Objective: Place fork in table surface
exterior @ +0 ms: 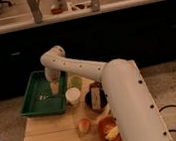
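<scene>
Camera view, looking down past my white arm (121, 95): my gripper (54, 87) hangs low over the green tray (28, 104) on the left part of the table (52, 139), jaws spread wide and empty. The fork (43, 97) lies flat inside the tray, just beside the jaws. Right of the tray stand a white cup (73, 95), a green cup (75, 80) and a dark container (96, 97); nearer the camera sit a round fruit (84, 125) and a red bowl (109, 132).

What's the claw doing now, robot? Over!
Claw open, low over green tray. Fork lying in tray beside claw, not grabbed. White cup next to tray, out of the way.
</scene>
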`<state>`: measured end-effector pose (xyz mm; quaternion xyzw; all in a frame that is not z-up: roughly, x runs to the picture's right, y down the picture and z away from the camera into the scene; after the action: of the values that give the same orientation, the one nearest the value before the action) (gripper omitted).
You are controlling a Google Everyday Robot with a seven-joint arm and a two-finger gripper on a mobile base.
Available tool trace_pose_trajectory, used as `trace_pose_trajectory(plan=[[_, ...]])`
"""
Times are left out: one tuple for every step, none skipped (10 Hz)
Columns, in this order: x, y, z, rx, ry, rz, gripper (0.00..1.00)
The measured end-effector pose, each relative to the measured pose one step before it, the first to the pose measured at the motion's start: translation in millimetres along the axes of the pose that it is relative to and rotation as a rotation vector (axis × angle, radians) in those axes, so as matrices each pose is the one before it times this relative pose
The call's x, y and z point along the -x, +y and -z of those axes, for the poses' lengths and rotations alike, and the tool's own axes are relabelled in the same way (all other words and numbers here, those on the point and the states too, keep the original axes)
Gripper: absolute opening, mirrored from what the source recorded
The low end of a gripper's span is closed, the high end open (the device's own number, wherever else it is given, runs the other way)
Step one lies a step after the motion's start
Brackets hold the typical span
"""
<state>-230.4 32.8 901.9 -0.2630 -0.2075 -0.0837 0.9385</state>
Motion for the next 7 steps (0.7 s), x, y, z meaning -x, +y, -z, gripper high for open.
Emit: trace_pose_trajectory(plan=[[2.81, 2.37, -7.85, 0.01531, -0.00263, -0.01289, 0.8], [-0.68, 2.87, -6.48, 0.00964, -0.00004, -0.01354, 0.8], [-1.94, 3.51, -5.36, 0.0088, -0.00076, -0.02234, 0.8], [-0.29, 2.52, -3.71, 0.00667, -0.00098, -0.01107, 0.8], [2.51, 2.88, -4.68, 0.00925, -0.00482, -0.01004, 0.8], [1.61, 3.78, -7.03, 0.01353, -0.008, -0.01049, 0.8], [2.33, 2.44, -6.02, 0.01144, -0.0102, -0.00804, 0.8]])
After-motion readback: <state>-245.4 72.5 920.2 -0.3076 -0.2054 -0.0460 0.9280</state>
